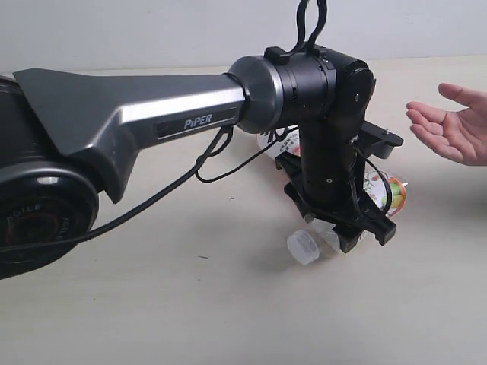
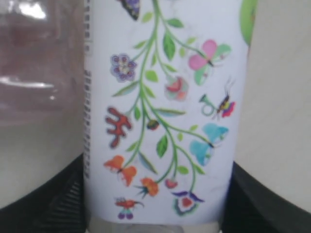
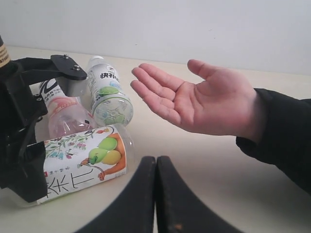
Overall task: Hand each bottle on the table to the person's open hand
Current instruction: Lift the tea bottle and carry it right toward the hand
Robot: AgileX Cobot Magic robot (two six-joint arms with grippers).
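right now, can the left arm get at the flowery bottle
Probably yes: the left arm is down over the flowery bottle lying on the table, with its jaws on either side of it and nothing between. Whether they grip it is unclear.

A clear plastic floral-labelled bottle [image 3: 82,162] lay sideways on the pale wood-grain bench [image 1: 190,304], between the left jaws. Behind it lay a lime-labelled plastic bottle [image 3: 109,94] and a peach-labelled plastic bottle [image 3: 65,114], side by side. A bare open hand [image 3: 194,99] hovered to their right.
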